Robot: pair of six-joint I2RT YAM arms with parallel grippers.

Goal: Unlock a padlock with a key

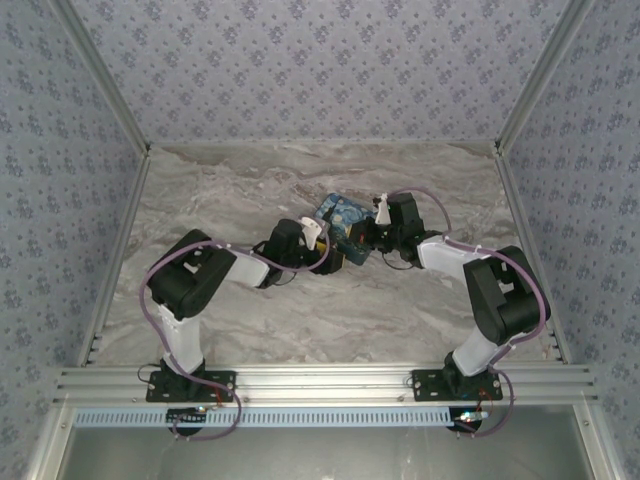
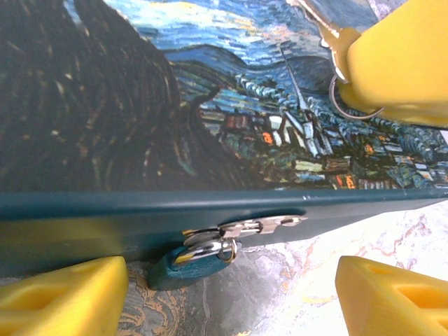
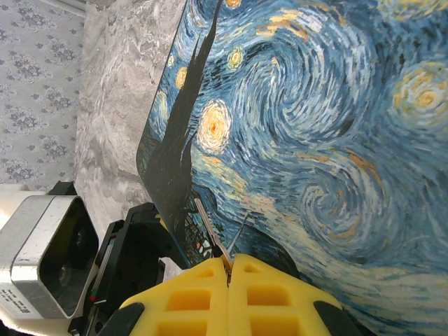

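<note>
Left wrist view: one small padlock [image 2: 190, 260], with a teal body and a thin silvery shackle, hangs from the metal hasp [image 2: 260, 225] on the teal side wall of one starry-night printed box [image 2: 105, 105]. The box lies near the middle of the marbled surface [image 2: 301, 269]. The left gripper [image 2: 231, 283] is released, its yellow fingers wide apart on either side of the padlock. The right gripper [image 3: 229, 280] is clenched over the box lid on one pale metal key [image 3: 208, 229] with a thin wire ring [image 2: 348, 98].
</note>
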